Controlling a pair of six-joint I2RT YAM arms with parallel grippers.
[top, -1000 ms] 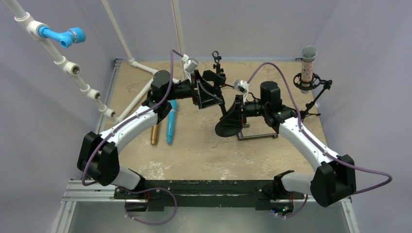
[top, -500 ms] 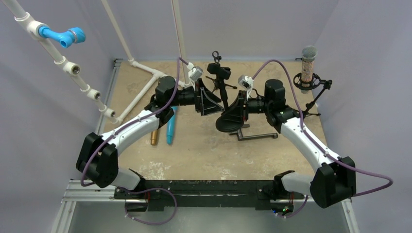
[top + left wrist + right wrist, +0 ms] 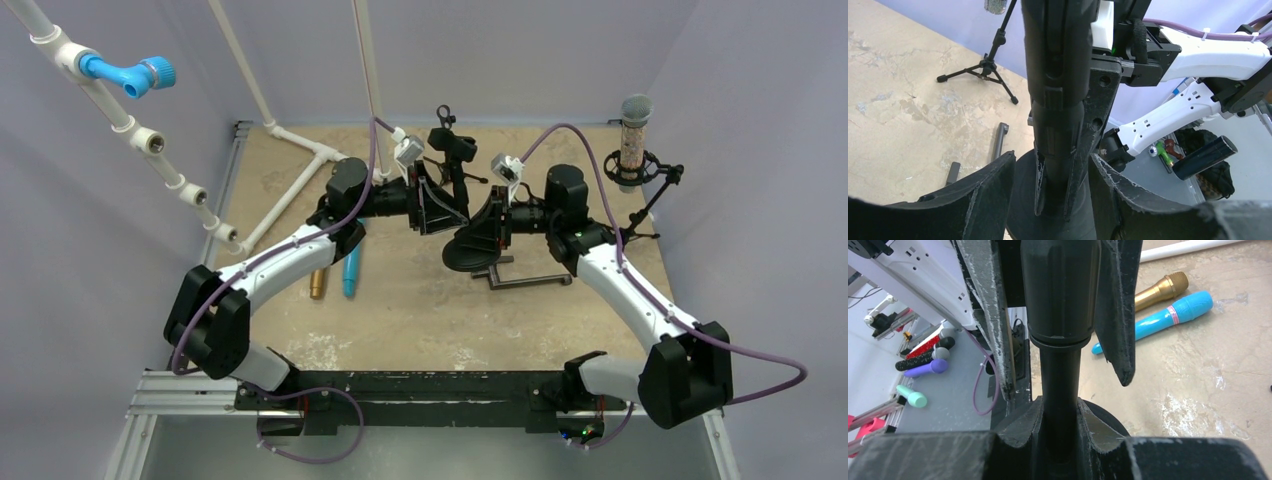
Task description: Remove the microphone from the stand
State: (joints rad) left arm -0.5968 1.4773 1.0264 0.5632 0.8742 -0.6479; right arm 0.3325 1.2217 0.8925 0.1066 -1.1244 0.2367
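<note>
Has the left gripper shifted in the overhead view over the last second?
Yes. The left gripper has moved slightly down the view, still at the stand pole.

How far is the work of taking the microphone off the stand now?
Done: the right pincer is shut on the thin pole of the stand, steadying it. In hand: the left pincer is open around the thicker black part above. Left: the microphone sits on the stand; grip it and lift it off.

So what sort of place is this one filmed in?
Probably a robot lab test cell: plain lilac walls box in a tan tabletop, a white PVC pipe rig rises beside it, and a bright blue handheld microphone lies loose.
</note>
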